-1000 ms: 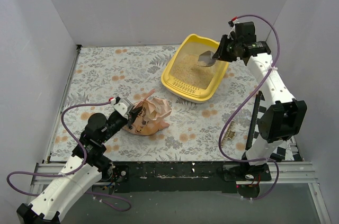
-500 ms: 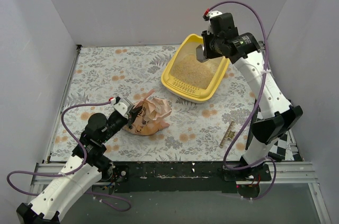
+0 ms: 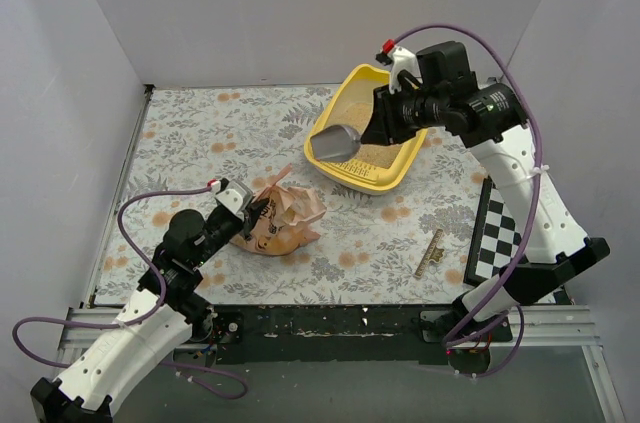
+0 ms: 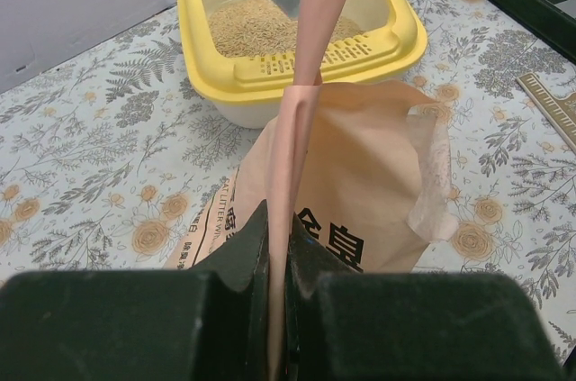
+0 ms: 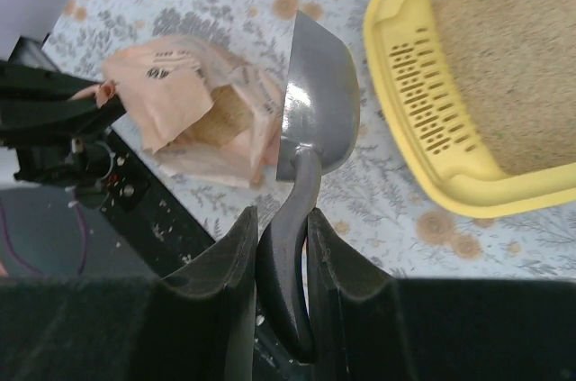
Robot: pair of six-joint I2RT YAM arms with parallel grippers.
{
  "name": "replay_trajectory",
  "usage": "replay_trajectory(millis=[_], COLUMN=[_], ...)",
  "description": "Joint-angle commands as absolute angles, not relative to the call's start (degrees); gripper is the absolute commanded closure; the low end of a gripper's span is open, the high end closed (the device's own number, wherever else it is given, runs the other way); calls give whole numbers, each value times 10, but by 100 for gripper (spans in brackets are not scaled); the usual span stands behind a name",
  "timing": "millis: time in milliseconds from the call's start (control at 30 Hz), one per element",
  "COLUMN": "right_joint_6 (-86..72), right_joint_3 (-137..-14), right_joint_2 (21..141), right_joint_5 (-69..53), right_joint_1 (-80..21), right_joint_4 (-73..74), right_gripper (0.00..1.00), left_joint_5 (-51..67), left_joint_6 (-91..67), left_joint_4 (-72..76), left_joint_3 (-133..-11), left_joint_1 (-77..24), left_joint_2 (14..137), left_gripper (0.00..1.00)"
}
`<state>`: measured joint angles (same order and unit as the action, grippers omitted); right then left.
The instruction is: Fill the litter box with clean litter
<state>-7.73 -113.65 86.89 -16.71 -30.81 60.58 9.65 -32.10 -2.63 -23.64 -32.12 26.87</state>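
The yellow litter box (image 3: 352, 171) stands at the back right with pale beige clean litter (image 3: 380, 151) inside; it also shows in the left wrist view (image 4: 270, 66) and the right wrist view (image 5: 405, 84), litter (image 5: 504, 66). My right gripper (image 5: 281, 237) is shut on the handle of a grey metal scoop (image 3: 335, 143), held in the air above the box's front left, its bowl (image 5: 319, 93) empty. My left gripper (image 4: 281, 246) is shut on the raised edge of the peach-pink litter bag (image 3: 285, 218), holding it open. Litter shows inside the bag (image 5: 220, 124).
A checkerboard (image 3: 505, 233) lies at the right edge of the floral tablecloth, with a ruler-like strip (image 3: 430, 253) beside it. Walls close in on the left, back and right.
My right arm has swung the scoop out of the litter box, leftward and toward the bag. The left arm and the bag have not moved.
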Motion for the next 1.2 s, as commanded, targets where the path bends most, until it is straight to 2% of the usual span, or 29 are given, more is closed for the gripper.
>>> replay_trajectory(millis=[0,200,667,1167], right_joint_6=[-80,-92,-104,-106], right_joint_3=[-1087,-1043,-984,-1053], right_joint_2=[835,807,821,997], right_joint_5=[-249,-247,-249,-195], right_joint_1=[-336,-355,-410,-471], right_joint_4=[601,588,545,549], right_gripper=[99,99,99,99], left_joint_5=[91,87,79,84], left_joint_6=[-330,-328,-328,-329], left_joint_4=[-28,-34,-34,-25], left_joint_3=[-268,-272,-270,-260], left_joint_1=[-325,-326,-325,-326], left_joint_2=[278,280,274,266], left_gripper=[100,100,100,100])
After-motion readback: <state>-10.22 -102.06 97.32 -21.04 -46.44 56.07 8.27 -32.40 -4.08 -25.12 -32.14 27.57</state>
